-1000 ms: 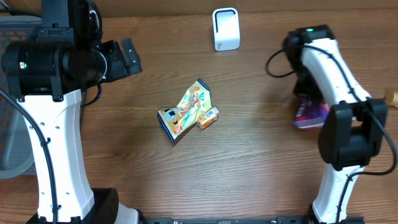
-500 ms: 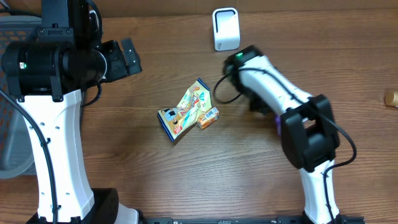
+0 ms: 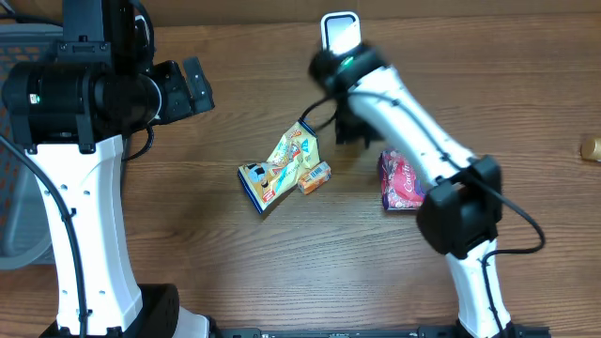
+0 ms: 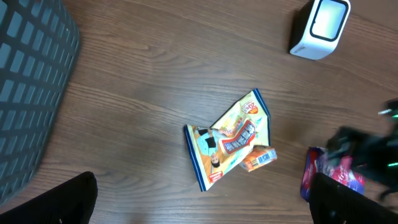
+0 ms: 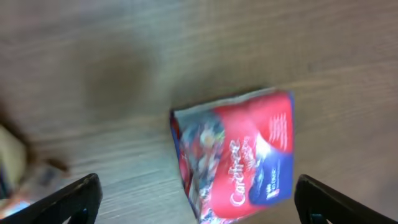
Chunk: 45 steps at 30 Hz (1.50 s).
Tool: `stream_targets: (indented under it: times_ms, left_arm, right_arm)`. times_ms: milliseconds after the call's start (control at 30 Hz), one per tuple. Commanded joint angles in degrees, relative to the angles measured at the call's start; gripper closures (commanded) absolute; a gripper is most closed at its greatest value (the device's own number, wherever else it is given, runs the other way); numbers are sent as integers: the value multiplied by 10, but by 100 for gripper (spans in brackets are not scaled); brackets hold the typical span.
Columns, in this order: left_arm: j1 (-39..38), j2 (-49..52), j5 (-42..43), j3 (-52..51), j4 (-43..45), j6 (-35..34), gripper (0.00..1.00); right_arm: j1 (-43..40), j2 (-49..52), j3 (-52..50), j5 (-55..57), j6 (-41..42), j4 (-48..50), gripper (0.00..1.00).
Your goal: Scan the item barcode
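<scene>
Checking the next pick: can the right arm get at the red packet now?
Probably yes: the red packet lies bare on the table, right below the open right pincer, nothing over it.

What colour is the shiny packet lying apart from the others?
Red and blue packet; right wrist view.

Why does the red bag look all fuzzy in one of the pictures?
Right wrist view: the red bag and the table are smeared, like motion blur. Overhead view: the bag and the yellow packet look sharp. Left wrist view: the packet is sharp, but the right arm near the edge is blurry.
</scene>
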Motion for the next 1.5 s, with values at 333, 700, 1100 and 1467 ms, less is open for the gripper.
stream_targets:
  times_ms: [333,700,1100,1467]
  left_arm:
    - [2,-8,-2,-1,2,-5,0]
    - [2,-8,-2,-1,2,-5,1]
    - [2,-8,-2,-1,2,-5,0]
    - [2,-8,-2,-1,1,-5,0]
  right_arm:
    - [-289,-28,-14,-402,-341,-2,5]
    - [-387,-28,-193,-597,-552,10,12]
    - [-388,-28,-315,-587,-572,99,40]
    - [-387,-28,-355,-570,-541,139,69]
